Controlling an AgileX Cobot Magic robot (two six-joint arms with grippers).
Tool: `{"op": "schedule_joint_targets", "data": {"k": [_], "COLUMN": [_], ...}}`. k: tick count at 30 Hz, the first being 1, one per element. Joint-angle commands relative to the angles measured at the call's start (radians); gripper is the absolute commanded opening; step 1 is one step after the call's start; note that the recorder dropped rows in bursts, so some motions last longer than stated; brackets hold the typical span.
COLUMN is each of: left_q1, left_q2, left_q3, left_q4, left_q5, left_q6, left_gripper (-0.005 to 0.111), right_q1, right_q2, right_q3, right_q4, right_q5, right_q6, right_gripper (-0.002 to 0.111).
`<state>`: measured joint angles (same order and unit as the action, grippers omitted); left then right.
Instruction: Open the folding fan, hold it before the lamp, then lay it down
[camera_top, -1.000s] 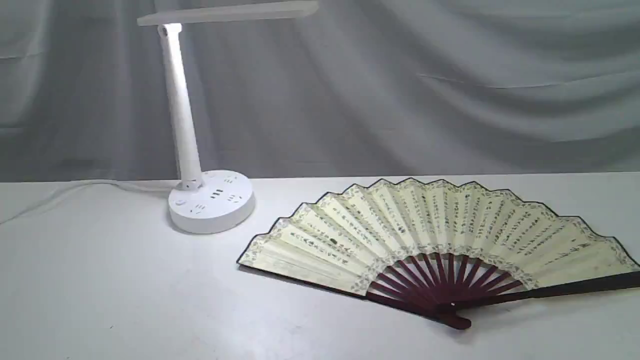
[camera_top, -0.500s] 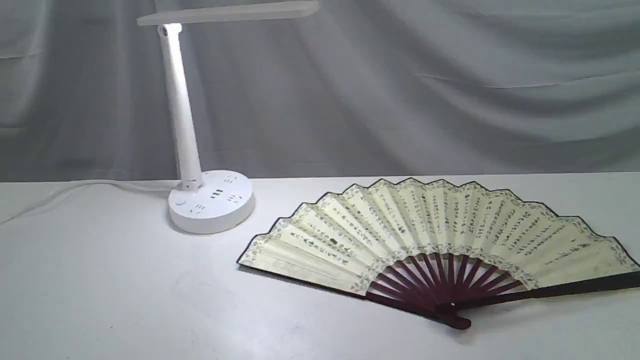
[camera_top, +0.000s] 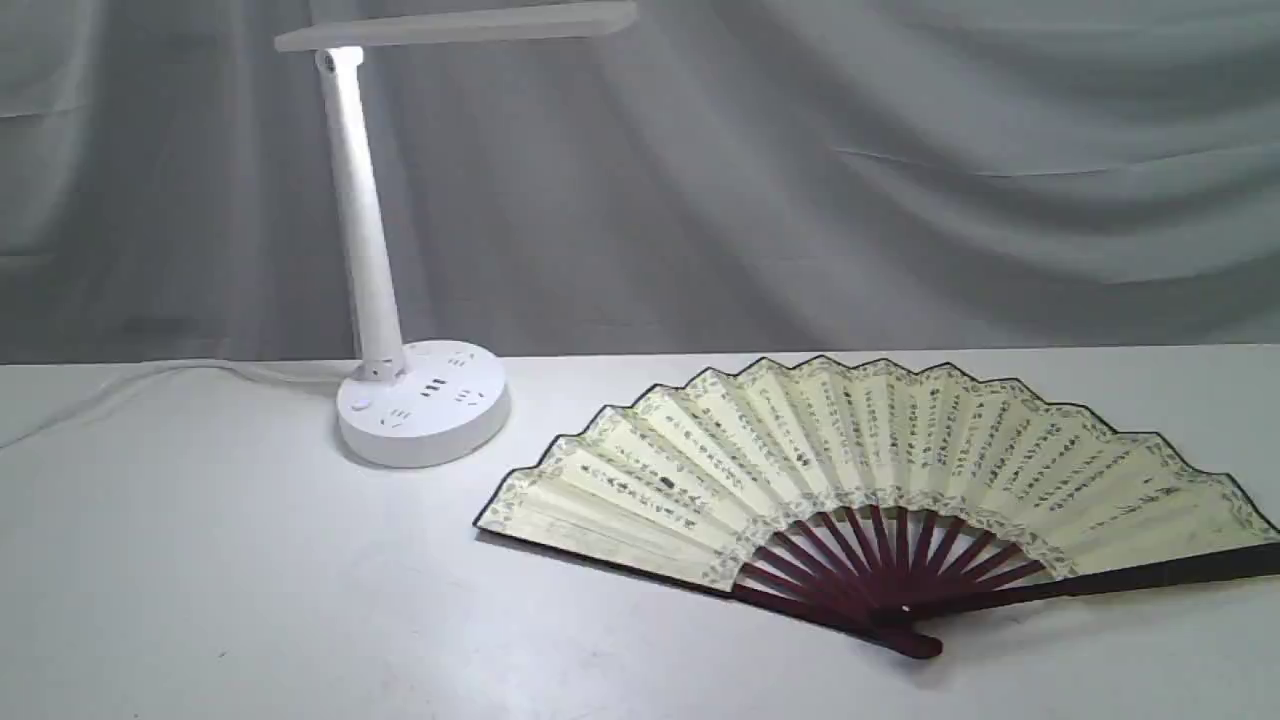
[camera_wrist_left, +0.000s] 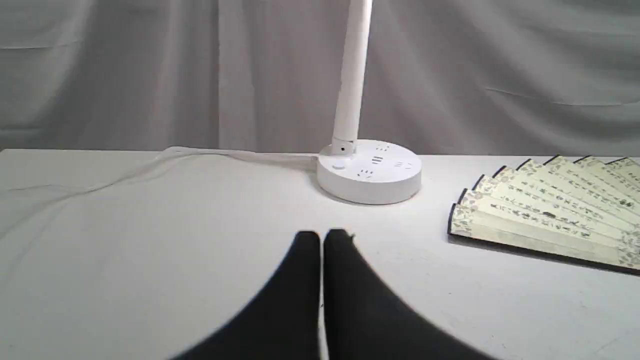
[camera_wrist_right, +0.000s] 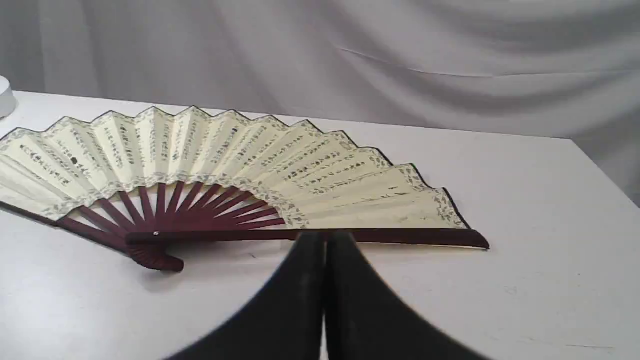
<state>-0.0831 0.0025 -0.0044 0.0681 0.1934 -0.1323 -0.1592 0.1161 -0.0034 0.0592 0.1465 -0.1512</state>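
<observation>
Fan (camera_top: 880, 450): pleated cream paper, black script, maroon ribs; lies spread flat on smooth white table (camera_top: 200, 580), right of lamp (camera_top: 365, 230). Lamp: round socketed base, tapering stem, flat bar head. Left gripper (camera_wrist_left: 321, 237), right gripper (camera_wrist_right: 325, 239): black, jaws together, empty.

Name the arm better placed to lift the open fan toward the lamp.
Right, probably. Its shut jaws point at the dark outer rib of the folding fan, close by; the left arm's jaws face the lamp, the fan off to one side.
</observation>
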Motion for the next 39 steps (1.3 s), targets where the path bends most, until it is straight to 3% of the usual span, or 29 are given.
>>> {"op": "schedule_joint_targets", "data": {"k": [1, 14, 19, 39], "left_q1": [0.003, 0.003, 0.003, 0.003], "left_q2": [-0.002, -0.002, -0.002, -0.002], "left_q3": [0.004, 0.004, 0.004, 0.004], "left_q4": [-0.006, -0.006, -0.006, -0.006], "left_q5": [0.006, 0.006, 0.006, 0.006], "left_q6": [-0.005, -0.005, -0.005, -0.005], "left_gripper": [0.000, 0.000, 0.000, 0.000], "right_q1": [0.002, 0.002, 0.002, 0.002], "right_q2": [-0.006, -0.006, -0.006, -0.006], "right_q3": [0.003, 0.003, 0.003, 0.003], "right_q4": [0.009, 0.000, -0.046, -0.067], "right_q5": [0.005, 0.005, 0.005, 0.000], "right_q6": [0.004, 0.010, 0.130, 0.126], "right_gripper": [0.000, 0.000, 0.000, 0.000]}}
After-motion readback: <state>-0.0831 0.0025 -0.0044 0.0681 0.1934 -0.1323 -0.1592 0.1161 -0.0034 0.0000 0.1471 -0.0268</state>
